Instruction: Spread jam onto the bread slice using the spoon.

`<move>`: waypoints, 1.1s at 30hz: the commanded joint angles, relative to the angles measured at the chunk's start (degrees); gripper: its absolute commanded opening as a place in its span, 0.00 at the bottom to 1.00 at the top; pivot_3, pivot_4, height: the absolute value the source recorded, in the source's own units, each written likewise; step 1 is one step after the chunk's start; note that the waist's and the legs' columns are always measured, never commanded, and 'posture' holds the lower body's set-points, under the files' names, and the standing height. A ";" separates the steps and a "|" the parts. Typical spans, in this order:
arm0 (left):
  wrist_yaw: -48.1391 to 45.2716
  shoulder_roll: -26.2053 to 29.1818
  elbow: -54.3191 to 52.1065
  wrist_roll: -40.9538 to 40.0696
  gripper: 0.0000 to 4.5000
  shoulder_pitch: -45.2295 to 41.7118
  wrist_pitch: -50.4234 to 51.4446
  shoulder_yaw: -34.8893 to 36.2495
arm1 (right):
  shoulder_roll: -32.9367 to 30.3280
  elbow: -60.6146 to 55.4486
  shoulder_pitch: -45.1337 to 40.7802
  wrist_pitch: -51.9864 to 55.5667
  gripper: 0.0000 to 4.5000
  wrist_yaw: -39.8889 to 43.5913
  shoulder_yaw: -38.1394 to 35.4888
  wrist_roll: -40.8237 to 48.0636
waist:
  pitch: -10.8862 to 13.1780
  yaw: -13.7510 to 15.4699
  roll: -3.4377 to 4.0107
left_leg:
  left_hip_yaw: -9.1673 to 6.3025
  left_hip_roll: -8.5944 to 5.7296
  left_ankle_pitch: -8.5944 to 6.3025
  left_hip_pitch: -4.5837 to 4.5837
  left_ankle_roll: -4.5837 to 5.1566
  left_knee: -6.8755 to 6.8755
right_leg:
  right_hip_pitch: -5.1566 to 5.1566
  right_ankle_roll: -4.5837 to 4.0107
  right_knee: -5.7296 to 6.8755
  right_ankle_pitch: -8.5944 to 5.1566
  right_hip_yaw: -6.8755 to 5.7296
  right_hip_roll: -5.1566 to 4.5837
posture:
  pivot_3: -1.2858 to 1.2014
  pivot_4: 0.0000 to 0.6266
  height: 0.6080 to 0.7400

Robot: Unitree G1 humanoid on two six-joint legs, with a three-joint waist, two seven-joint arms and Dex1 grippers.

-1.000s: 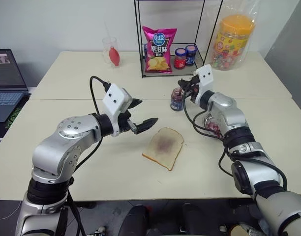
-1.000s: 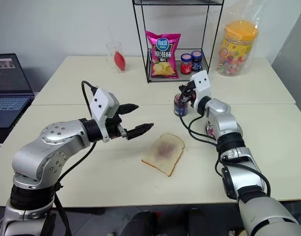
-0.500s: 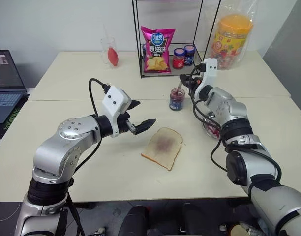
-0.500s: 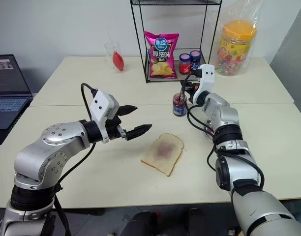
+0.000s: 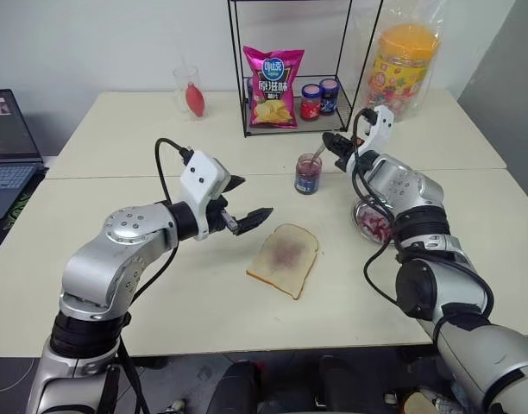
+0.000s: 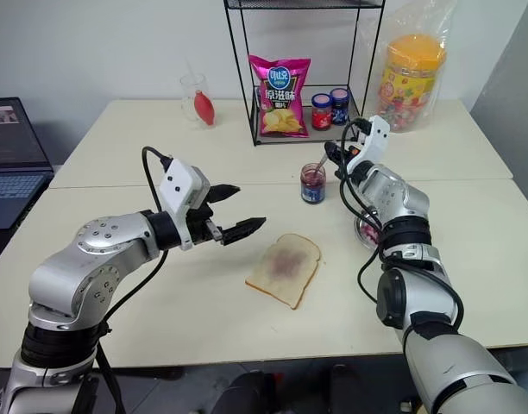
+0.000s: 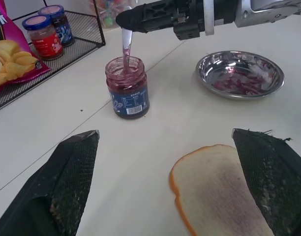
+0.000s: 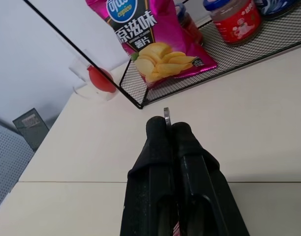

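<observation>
The bread slice (image 5: 284, 259) lies flat at the table's middle with a purplish smear on its centre. Behind it stands an open jar (image 5: 307, 174) of dark purple jam (image 7: 126, 73). The spoon (image 7: 126, 46) stands with its bowl in that jar. My right gripper (image 7: 122, 19) is shut on the top of the spoon's handle, just right of and above the jar. My left gripper (image 5: 251, 198) hovers open and holding nothing, left of the bread.
A steel dish (image 7: 268, 66) smeared with red jam sits right of the jar, under my right forearm. At the back are a wire rack (image 5: 247, 134) with a chips bag (image 5: 272, 82) and three jars, a candy tub (image 5: 406, 65), and a glass (image 5: 191, 93). A laptop (image 5: 3, 147) sits far left.
My right wrist has rolled, tilting the gripper from over the jar to its right side, still shut on the spoon's handle. The left arm has held still.
</observation>
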 commanded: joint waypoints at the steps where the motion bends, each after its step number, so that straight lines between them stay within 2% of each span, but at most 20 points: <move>1: 0.02 -0.06 -0.79 0.53 1.00 -1.32 -1.22 -0.11 | 0.33 -2.36 -2.89 1.55 0.02 -1.62 -3.03 3.68 | 0.00 0.00 0.00 | 0.00 0.00 0.00 0.00 0.00 0.00 | 0.00 0.00 0.00 0.00 0.00 0.00 | 0.52 0.24 1.00; 13: -0.13 -0.24 0.09 1.41 1.00 -1.35 -2.21 -0.08 | 0.70 -1.70 -4.06 3.53 0.02 -5.62 -7.76 8.23 | 0.00 -0.06 0.00 | 0.06 0.01 0.00 0.01 0.01 -0.02 | -0.02 0.01 0.00 0.00 0.06 0.01 | 0.52 0.24 1.00; 33: -0.48 -0.84 2.19 2.66 1.00 -2.09 -4.62 -0.42 | -1.47 -0.99 -4.01 2.85 0.02 -5.82 -8.71 8.37 | 0.00 -0.09 0.00 | 0.15 0.01 -0.01 0.01 0.02 -0.02 | -0.03 0.03 -0.02 0.01 0.14 0.01 | 0.52 0.24 1.00</move>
